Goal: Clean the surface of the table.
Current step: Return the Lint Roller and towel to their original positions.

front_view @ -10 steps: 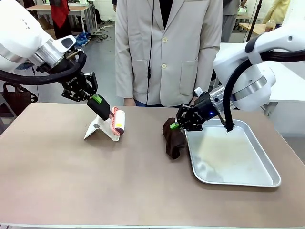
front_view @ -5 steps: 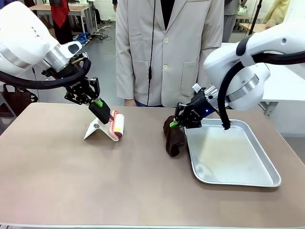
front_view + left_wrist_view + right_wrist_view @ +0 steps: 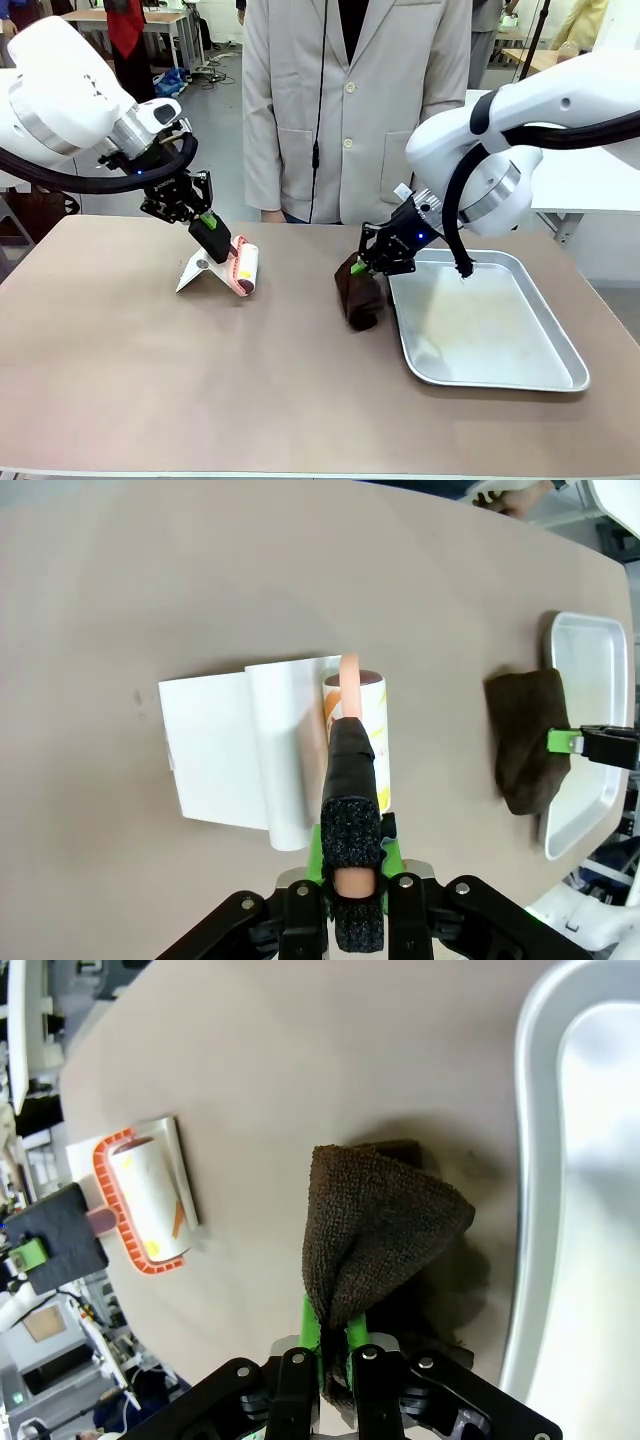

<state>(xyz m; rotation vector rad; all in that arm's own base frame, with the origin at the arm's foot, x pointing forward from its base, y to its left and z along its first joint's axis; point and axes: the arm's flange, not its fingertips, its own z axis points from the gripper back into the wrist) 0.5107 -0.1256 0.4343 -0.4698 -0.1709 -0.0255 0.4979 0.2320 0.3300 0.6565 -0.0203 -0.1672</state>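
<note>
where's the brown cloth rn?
Front view: the brown cloth hangs from the right claw, right of centre, beside the left rim of the metal tray, its lower end touching the table.

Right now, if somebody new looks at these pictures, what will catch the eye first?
Probably the left gripper, shut on the black handle of a lint roller whose roll sits against its white stand on the table's far left part. Next, the right gripper pinches a dark brown cloth, hanging down to the tabletop just left of the shiny metal tray. A person in a pale jacket stands at the far edge.
</note>
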